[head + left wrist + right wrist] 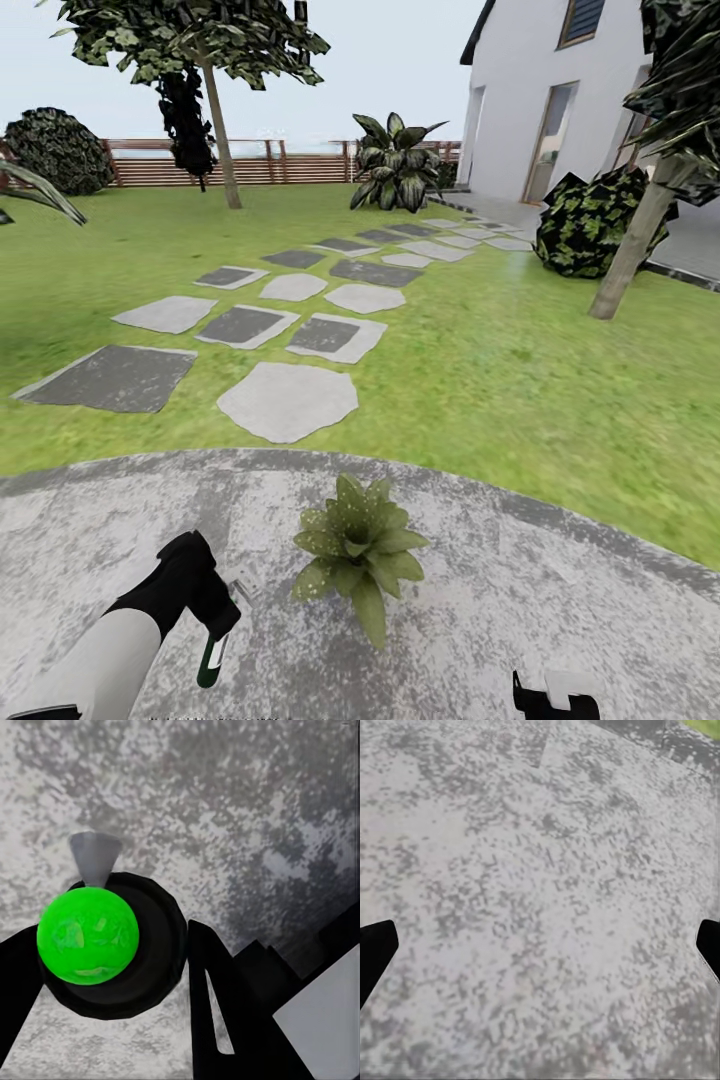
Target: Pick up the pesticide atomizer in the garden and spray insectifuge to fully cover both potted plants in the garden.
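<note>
The round stone patio (560, 600) borders the lawn (520, 370) and stepping stones (288, 400). One potted plant (358, 552), a speckled rosette, sits on the patio ahead. Just beside it the left gripper (215, 625) is clamped around the pesticide atomizer (211, 660), bottle hanging below the fingers (217, 1012), its green end (88, 935) facing the wrist camera. It looks light, rigid and smooth, so probably slippery; mid-body is the safest hold. The right gripper (556, 700) has its fingers spread, holding nothing.
</note>
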You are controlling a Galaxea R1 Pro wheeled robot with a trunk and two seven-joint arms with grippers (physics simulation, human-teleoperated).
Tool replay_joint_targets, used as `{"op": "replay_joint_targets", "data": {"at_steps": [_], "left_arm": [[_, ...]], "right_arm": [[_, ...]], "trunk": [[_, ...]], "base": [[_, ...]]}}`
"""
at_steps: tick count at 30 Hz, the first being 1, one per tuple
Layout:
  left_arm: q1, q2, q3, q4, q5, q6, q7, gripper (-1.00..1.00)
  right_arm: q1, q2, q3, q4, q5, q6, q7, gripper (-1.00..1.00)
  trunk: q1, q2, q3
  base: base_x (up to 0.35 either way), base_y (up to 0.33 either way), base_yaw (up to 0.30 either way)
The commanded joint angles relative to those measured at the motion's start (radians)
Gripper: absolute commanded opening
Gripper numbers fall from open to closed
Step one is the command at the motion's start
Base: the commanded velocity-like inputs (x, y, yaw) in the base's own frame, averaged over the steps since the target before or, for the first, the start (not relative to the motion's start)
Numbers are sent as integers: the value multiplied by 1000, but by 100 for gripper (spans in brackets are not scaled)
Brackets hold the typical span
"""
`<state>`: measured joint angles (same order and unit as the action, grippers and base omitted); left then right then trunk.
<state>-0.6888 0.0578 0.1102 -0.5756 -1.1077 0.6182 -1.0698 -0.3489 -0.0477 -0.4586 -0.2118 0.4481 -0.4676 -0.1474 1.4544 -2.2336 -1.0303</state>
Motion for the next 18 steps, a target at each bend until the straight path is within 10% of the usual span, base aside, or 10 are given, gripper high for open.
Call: {"op": "replay_joint_targets", "data": {"at_steps": [1,18], "left_arm": [[-1,-1,5,-1,-5,8,-7,-100],[0,-3,5,-3,-4,7,-7,-100]], "right_arm": [[-1,0,-5,2,11,-3,-4,100],[-1,2,-5,2,11,-3,-4,100]], "trunk": [[0,0,-1],[0,0,-1]], "base": [[76,-232,276],[78,-236,172]]}}
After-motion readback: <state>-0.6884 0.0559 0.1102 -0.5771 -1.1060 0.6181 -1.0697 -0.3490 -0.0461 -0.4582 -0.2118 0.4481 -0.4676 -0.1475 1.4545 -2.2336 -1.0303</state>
